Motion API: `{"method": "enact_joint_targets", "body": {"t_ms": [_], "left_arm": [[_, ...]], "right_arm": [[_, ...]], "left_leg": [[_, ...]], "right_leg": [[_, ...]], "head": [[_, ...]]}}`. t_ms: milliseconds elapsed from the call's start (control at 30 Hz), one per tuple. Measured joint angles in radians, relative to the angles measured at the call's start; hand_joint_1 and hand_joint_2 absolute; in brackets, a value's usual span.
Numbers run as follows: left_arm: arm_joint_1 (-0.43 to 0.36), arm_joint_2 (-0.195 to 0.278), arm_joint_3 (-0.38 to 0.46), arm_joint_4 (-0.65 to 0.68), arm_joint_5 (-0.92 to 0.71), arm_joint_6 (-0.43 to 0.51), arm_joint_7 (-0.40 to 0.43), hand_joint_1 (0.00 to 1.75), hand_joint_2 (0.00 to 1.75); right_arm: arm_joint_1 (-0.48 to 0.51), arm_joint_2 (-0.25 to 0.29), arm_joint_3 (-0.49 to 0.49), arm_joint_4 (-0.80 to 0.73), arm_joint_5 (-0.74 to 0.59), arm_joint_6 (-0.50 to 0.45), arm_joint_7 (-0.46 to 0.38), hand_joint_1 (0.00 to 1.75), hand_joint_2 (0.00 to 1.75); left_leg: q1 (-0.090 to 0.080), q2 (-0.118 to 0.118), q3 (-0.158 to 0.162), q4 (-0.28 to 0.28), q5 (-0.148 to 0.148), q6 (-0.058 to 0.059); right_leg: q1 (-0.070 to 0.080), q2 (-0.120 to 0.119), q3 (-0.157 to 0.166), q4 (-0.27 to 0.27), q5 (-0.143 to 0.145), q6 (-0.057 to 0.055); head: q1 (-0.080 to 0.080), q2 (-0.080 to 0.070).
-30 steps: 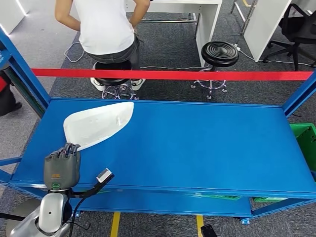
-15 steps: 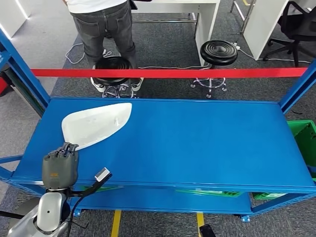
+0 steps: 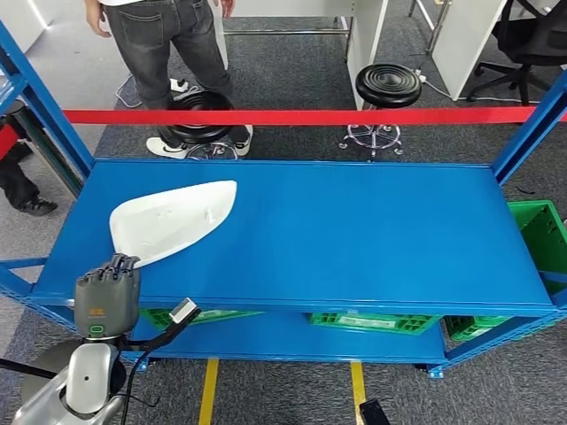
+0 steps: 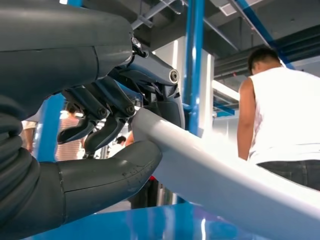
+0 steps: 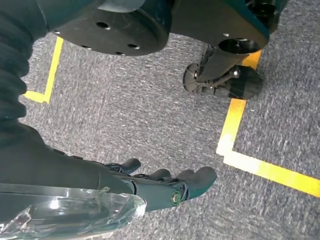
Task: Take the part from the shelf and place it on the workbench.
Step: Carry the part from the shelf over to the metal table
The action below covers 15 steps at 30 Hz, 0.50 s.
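White teardrop-shaped part (image 3: 170, 219) at left of frame above blue shelf (image 3: 347, 239), left hand (image 3: 107, 297) gripping its near edge, right hand (image 5: 166, 187) hanging above carpet, fingers apart, holding nothing.

No legible text, seemingly.

The left hand (image 3: 107, 301) had a boxy grey back with a small orange marking and a green ring near the wrist, and its dark fingers (image 3: 119, 264) were jointed with small round pins. The forearm (image 3: 90, 381) behind it was a smooth silver shell, with a black cable (image 3: 157, 338) looping beside it. The right hand (image 5: 151, 185) was dark grey, with a ribbed cover (image 5: 13, 55) at the wrist.
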Motion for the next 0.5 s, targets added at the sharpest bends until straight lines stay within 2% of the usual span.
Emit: {"method": "enact_joint_targets", "body": {"t_ms": [33,67,100,133,167,233,267,300,333,367,400,433,467,500], "left_arm": [[0.0,0.0,0.0,0.0,0.0,0.0,0.0,1.75,1.75],[0.0,0.0,0.0,0.0,0.0,0.0,0.0,1.75,1.75],[0.0,0.0,0.0,0.001,0.0,0.0,0.0,1.75,1.75],[0.0,0.0,0.0,0.001,0.0,0.0,0.0,1.75,1.75],[0.0,0.0,0.0,0.001,0.0,0.0,0.0,1.75,1.75],[0.001,0.001,-0.001,0.002,0.0,0.0,0.0,1.75,1.75],[0.003,0.001,-0.001,0.003,0.0,0.0,0.0,1.75,1.75],[0.004,0.001,-0.001,0.003,0.0,0.0,0.0,1.75,1.75],[0.005,0.001,-0.001,0.004,0.0,0.0,0.0,1.75,1.75],[0.006,0.001,-0.001,0.004,0.0,0.0,0.0,1.75,1.75],[0.006,0.001,-0.001,0.005,0.0,0.0,0.0,1.75,1.75],[0.006,0.001,-0.001,0.005,0.0,0.0,0.0,1.75,1.75],[0.005,0.001,-0.001,0.005,0.0,0.0,0.0,1.75,1.75],[0.005,0.001,0.0,0.005,0.0,0.0,0.0,1.75,1.75]], "right_arm": [[0.001,0.0,0.0,0.0,0.0,0.0,0.0,0.0,1.75],[0.001,0.0,0.0,0.0,0.0,0.0,0.0,0.0,1.75],[0.002,0.0,0.0,0.0,-0.001,0.0,0.0,0.0,1.75],[0.001,0.0,0.0,0.0,-0.001,0.0,0.0,0.0,1.75],[0.001,0.0,0.0,0.0,-0.002,0.0,0.0,0.0,1.75],[-0.001,0.0,0.0,0.0,-0.003,0.001,0.0,0.0,1.75],[-0.002,0.001,0.0,0.0,-0.005,0.001,0.0,0.0,1.75],[-0.001,0.001,0.0,0.0,-0.005,0.002,0.0,0.0,1.75],[-0.001,0.0,0.0,0.0,-0.006,0.002,0.0,0.0,1.75],[-0.001,0.0,0.0,0.0,-0.006,0.003,0.0,0.0,1.75],[-0.001,0.0,0.0,0.0,-0.006,0.003,0.0,0.0,1.75],[-0.001,0.0,0.0,0.0,-0.006,0.003,0.0,0.0,1.75],[-0.002,0.0,0.0,0.0,-0.006,0.003,0.0,0.0,1.75],[-0.001,0.0,0.0,0.0,-0.006,0.003,0.0,0.0,1.75]], "left_leg": [[-0.001,0.0,-0.008,0.002,0.006,0.011],[-0.002,0.001,-0.016,0.002,0.012,0.023],[-0.003,0.003,-0.023,0.001,0.02,0.034],[-0.003,0.005,-0.032,0.0,0.03,0.045],[-0.005,0.006,-0.041,0.001,0.039,0.052],[-0.012,0.006,-0.065,0.002,0.058,0.06],[-0.015,0.006,-0.077,0.003,0.067,0.061],[-0.018,0.006,-0.088,0.003,0.076,0.062],[-0.02,0.006,-0.098,0.004,0.084,0.061],[-0.021,0.006,-0.106,0.004,0.091,0.059],[-0.023,0.005,-0.114,0.005,0.099,0.056],[-0.024,0.005,-0.119,0.005,0.106,0.052],[-0.024,0.005,-0.123,0.005,0.114,0.047],[-0.023,0.006,-0.125,0.003,0.121,0.041]], "right_leg": [[-0.002,0.0,-0.001,-0.004,0.009,0.007],[-0.004,0.0,-0.006,-0.003,0.006,0.013],[-0.005,-0.001,-0.014,0.007,-0.01,0.017],[-0.004,-0.001,-0.026,0.043,-0.047,0.019],[-0.003,-0.002,-0.044,0.1,-0.097,0.019],[0.001,-0.002,-0.075,0.239,-0.184,0.017],[0.004,-0.002,-0.076,0.281,-0.199,0.014],[0.007,-0.001,-0.061,0.288,-0.194,0.01],[0.01,-0.001,-0.025,0.254,-0.174,0.005],[0.014,-0.001,0.026,0.188,-0.152,-0.002],[0.018,-0.001,0.082,0.111,-0.143,-0.009],[0.022,0.0,0.124,0.048,-0.138,-0.015],[0.024,0.001,0.146,0.008,-0.142,-0.019],[0.027,0.002,0.151,-0.007,-0.145,-0.023]], "head": [[0.0,0.0],[0.0,0.0],[0.002,0.0],[0.002,0.0],[0.004,0.0],[0.005,0.0],[0.005,0.0],[0.004,0.0],[0.005,0.0],[0.005,0.0],[0.005,0.0],[0.004,0.0],[0.004,0.0],[0.004,0.0]]}}
